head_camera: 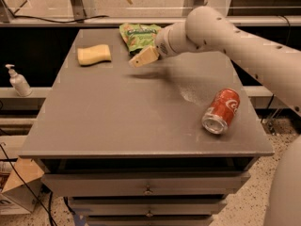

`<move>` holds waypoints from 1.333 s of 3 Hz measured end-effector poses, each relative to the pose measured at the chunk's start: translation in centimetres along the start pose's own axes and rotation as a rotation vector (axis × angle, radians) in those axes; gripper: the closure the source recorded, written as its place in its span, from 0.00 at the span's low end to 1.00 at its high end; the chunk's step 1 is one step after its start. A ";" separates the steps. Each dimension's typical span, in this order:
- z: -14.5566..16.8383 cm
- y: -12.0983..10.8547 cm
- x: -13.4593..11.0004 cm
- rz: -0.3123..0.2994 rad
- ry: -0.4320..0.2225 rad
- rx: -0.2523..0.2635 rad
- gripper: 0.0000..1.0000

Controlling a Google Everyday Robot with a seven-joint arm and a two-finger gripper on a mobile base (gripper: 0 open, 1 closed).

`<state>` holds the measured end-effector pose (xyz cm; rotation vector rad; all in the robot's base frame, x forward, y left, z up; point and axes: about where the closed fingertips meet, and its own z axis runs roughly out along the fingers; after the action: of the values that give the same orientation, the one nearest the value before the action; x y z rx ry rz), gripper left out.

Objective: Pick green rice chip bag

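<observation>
green rice chip bag [137, 34], flat, tool [139, 60] just beside

The thick white robot arm dotted with small round holes [254, 48] stretches from the right edge of the view, slanting up and to the left to a rounded joint near the top. From there a short white wrist section [170, 41] points left and slightly down. It ends in the tan two-finger gripper [144, 58], which hangs tilted above the far part of the grey table [117, 121].
</observation>
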<state>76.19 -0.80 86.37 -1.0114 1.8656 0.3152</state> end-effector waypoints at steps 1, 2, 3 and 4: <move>1.3 -1.7 0.7 0.054 -0.026 0.039 0.00; 2.2 -3.1 1.1 0.081 -0.046 0.059 0.18; 2.7 -3.9 0.9 0.074 -0.052 0.055 0.41; 3.0 -4.1 0.7 0.058 -0.057 0.036 0.64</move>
<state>80.98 -1.93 85.04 -0.9156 1.8453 0.3400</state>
